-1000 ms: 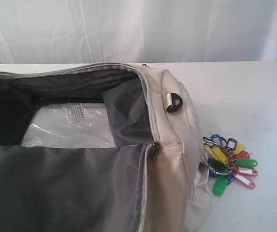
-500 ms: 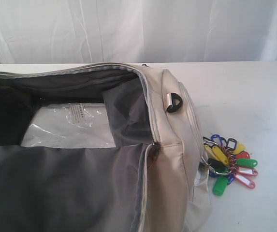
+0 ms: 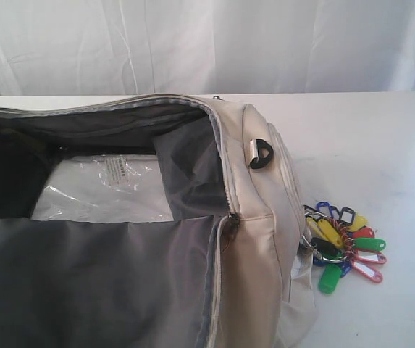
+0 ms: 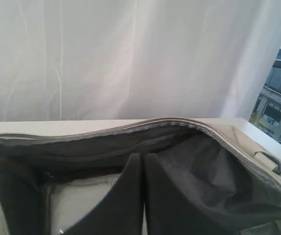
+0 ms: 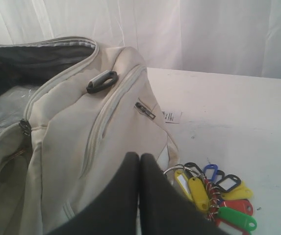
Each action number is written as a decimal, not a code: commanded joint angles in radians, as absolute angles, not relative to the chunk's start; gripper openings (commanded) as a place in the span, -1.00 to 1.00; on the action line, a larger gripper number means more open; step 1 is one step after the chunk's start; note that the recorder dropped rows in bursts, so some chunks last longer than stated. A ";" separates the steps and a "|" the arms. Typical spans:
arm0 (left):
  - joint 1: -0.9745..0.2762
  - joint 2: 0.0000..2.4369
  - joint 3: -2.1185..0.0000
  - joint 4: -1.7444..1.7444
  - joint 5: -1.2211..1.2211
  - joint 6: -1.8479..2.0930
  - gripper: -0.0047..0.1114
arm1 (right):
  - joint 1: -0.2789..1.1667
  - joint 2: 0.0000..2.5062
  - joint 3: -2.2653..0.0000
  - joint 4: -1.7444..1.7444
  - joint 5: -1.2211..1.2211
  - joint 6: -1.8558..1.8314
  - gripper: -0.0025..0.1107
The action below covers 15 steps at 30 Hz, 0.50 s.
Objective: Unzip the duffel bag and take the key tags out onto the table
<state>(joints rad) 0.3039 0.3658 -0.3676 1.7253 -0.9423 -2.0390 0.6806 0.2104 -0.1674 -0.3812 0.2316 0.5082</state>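
While the table [image 3: 366,138], open duffel bag [image 3: 258,239] and key tags [image 3: 345,246] lie unmoved, the tags just ahead of the right gripper [image 5: 140,157], that gripper sits slightly further back than before; it and the left gripper [image 4: 142,157], facing the bag's mouth, are pinched closed, empty.

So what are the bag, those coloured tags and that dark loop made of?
Bag: cream woven-looking fabric, matte, creased and stitched; its lining is thin grey cloth that folds softly. Tags: probably plastic, since they are brightly coloured, smooth and catch glossy highlights. Loop: dark and smooth, plastic or coated metal; the pictures cannot settle which.
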 commanded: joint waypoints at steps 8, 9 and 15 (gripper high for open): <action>0.306 0.358 -0.362 1.722 -0.952 -2.040 -0.92 | 0.680 0.206 -0.166 -0.386 0.225 0.500 -0.96; 0.306 0.358 -0.362 1.722 -0.952 -2.040 -0.92 | 0.680 0.206 -0.166 -0.386 0.225 0.500 -0.96; 0.306 0.358 -0.362 1.707 -0.950 -2.037 -0.92 | 0.680 0.206 -0.166 -0.386 0.225 0.500 -0.96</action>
<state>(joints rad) 0.3039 0.3658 -0.3676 1.7205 -0.9442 -2.0390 0.6806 0.2104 -0.1674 -0.3793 0.2316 0.5082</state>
